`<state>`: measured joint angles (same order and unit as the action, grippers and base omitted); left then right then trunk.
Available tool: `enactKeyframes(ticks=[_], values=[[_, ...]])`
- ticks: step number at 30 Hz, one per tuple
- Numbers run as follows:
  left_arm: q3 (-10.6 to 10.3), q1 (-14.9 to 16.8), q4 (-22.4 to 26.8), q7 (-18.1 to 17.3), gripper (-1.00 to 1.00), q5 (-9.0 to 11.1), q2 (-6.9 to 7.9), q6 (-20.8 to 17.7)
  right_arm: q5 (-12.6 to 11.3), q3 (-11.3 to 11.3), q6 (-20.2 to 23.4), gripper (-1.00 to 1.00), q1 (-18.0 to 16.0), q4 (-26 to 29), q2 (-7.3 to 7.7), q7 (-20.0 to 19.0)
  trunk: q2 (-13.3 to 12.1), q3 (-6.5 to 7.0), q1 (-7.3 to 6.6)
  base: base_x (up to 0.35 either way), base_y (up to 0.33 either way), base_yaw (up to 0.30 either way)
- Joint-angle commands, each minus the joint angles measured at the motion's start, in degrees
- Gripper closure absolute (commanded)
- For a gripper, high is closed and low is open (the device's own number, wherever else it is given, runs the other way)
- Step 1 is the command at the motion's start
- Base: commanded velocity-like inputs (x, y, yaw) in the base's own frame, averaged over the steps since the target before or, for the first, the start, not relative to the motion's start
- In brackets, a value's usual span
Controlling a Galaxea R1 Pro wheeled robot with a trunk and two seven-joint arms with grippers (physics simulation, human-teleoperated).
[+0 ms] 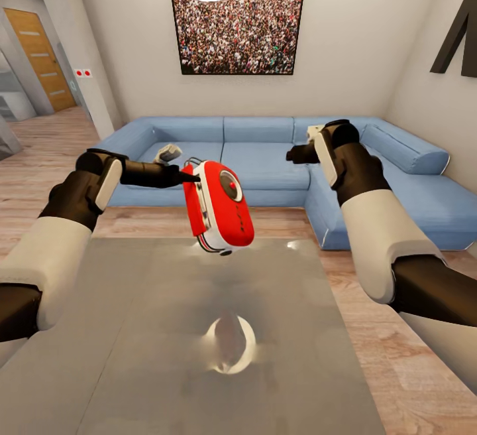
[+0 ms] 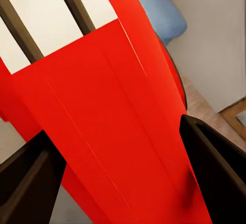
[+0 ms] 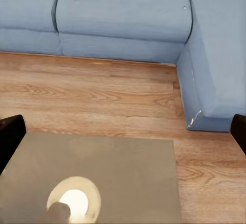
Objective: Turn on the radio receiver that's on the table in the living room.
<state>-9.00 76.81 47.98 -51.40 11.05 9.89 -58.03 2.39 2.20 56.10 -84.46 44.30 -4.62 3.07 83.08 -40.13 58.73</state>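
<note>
The red-and-white radio receiver hangs tilted in the air just above the far edge of the glossy grey table. My left gripper is shut on its left side. In the left wrist view the radio's red shell lies between the two dark fingers. My right gripper is raised to the right of the radio, apart from it and open. Its wrist view looks down between its fingertips on the table's corner and the wood floor.
A blue corner sofa runs behind the table and down the right side. A crowd photo hangs above it. A strip of wood floor separates table and sofa. A doorway opens at far left.
</note>
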Motion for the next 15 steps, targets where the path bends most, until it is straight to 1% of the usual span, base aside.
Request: enactKeyframes(ticks=[1,4,8,11,12,15], values=[[0.03,0.01,0.2,-0.12,1.0,0.72,0.04,-0.25,0.0,-0.02,0.01,-1.0,0.0,0.26,0.01,-0.24,0.0,0.0,0.0,0.0,0.0,0.0],[-0.03,0.01,1.68,-0.38,1.0,0.72,0.3,-0.26,-0.01,-0.07,0.07,-1.0,0.0,0.91,0.1,-1.61,0.0,0.0,0.0,0.0,0.0,0.0],[-0.05,0.01,4.03,-1.35,1.0,0.72,0.69,-0.31,-0.12,-0.07,0.13,-1.0,0.0,1.14,1.36,-4.64,0.0,0.0,0.0,0.0,0.0,0.0],[-0.05,0.01,5.02,-3.54,1.0,0.72,0.86,-0.26,-0.11,-0.08,0.14,-1.0,0.0,1.24,2.4,-9.44,0.0,0.0,0.0,0.0,0.0,0.0],[-0.05,0.01,5.27,-4.3,1.0,0.72,0.95,-0.25,-0.11,-0.04,0.15,-1.0,0.0,1.25,3.59,-13.14,0.0,0.0,0.0,0.0,0.0,0.0],[-0.05,0.01,5.38,-4.52,1.0,0.72,1.0,-0.25,-0.14,-0.02,0.15,-1.0,0.0,1.24,4.29,-15.89,0.0,0.0,0.0,0.0,0.0,0.0]])
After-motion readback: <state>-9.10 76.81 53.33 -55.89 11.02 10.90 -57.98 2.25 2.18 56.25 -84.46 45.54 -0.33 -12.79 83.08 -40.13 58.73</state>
